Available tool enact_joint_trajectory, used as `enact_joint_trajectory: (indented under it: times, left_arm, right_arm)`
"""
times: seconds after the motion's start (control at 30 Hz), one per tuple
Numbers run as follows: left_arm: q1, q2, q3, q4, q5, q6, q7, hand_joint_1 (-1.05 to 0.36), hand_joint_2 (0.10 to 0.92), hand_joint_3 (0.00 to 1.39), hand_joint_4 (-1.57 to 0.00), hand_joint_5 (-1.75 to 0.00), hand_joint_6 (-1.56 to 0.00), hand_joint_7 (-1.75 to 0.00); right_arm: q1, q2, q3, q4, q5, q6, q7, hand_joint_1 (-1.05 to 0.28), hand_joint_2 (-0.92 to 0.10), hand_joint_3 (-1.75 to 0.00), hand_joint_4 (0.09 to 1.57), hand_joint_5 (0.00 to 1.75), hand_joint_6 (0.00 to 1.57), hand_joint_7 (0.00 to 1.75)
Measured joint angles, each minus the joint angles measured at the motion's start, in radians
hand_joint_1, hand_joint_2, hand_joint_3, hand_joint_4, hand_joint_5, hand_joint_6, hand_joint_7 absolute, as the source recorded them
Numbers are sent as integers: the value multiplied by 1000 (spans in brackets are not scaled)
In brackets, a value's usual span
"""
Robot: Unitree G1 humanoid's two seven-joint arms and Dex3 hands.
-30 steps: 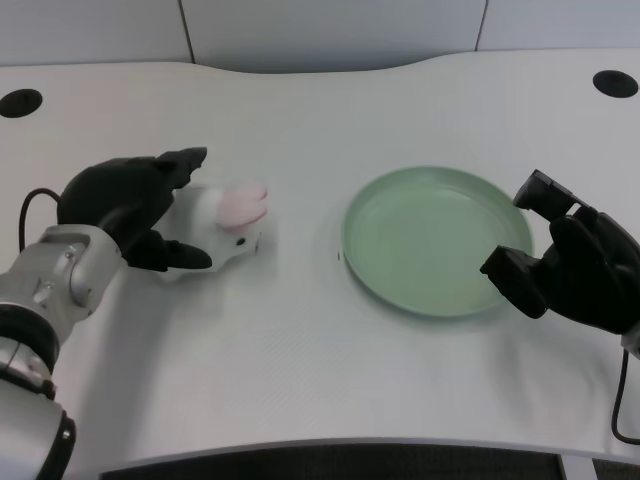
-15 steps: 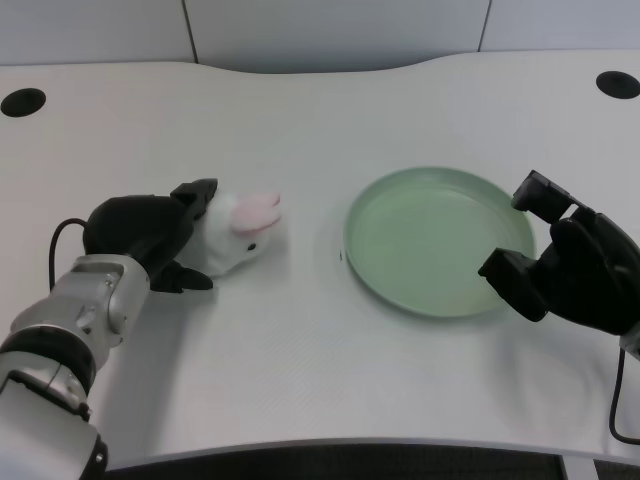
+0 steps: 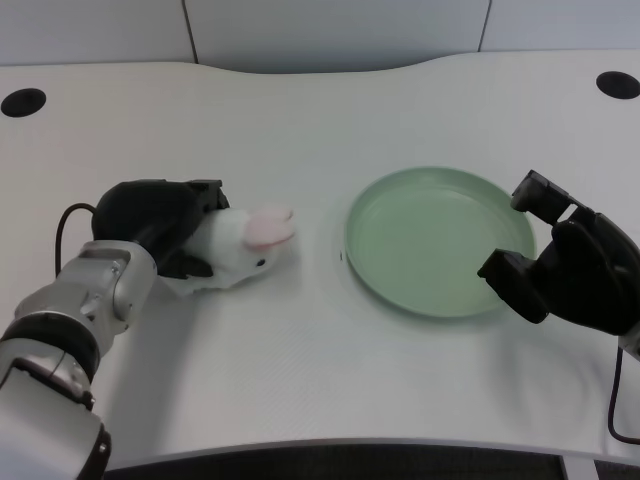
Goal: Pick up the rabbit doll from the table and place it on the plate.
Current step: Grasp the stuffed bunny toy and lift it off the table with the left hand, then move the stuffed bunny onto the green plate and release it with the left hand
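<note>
Your rabbit doll (image 3: 243, 250) lay on the table (image 3: 300, 380) left of the plate (image 3: 437, 240), long axis left-right, pink ears toward the plate, your left hand (image 3: 160, 222) grasped its rear, fingers wrapped round, soft white plush, round shallow green plate.

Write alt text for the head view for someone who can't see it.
The robot's left hand grips a white rabbit doll with pink ears on a white table, to the left of an empty green plate. The right hand hovers over the plate's right edge.
</note>
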Motion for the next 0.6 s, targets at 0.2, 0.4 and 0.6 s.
enact_joint_trajectory:
  times: [0.2,0.4,0.6]
  left_arm:
    - [-26,-3,20,0,-22,-28,-4,-173,870,1,-575,-1205,-857,-561]
    - [-61,-23,25,0,-32,-70,-5,-177,875,1,-603,-1180,-866,-550]
    - [-114,-57,22,-1,-32,-109,0,-179,899,2,-550,-1303,-858,-579]
  right_arm:
    - [0,0,0,0,0,2,5,-599,-918,-72,1050,1746,801,1746]
    - [0,0,1,0,0,5,13,-611,-919,-61,1051,1746,806,1746]
    - [0,2,1,0,0,5,17,-615,-919,-54,1043,1746,803,1746]
